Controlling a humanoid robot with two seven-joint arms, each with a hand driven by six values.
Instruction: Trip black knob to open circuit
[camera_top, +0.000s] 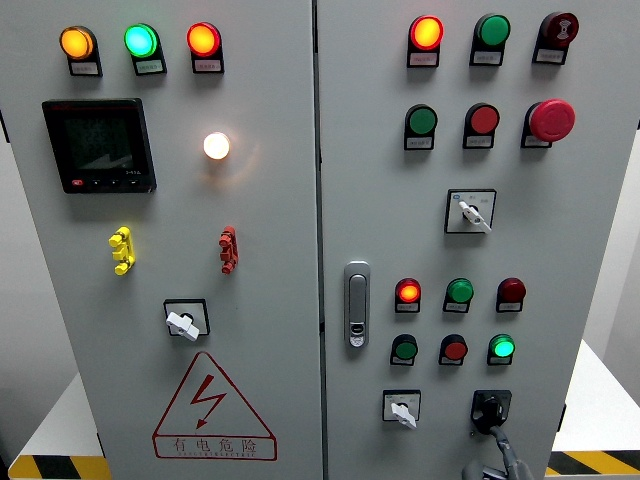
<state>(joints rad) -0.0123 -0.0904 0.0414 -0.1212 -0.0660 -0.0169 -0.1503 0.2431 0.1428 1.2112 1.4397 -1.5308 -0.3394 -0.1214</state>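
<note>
The black knob (491, 409) sits on a black square plate at the lower right of the right cabinet door, its handle pointing down and slightly left. My right hand (496, 452) rises from the bottom edge just under the knob. Its grey tip reaches the knob's lower edge. Most of the hand is cut off by the frame. The left arm does not show.
A white selector switch (401, 408) is left of the knob, another one (471, 212) higher up. Red and green lamps and buttons (459, 292) sit above the knob. A door latch (357, 304) is at the door's left edge. A red mushroom button (552, 120) juts out at upper right.
</note>
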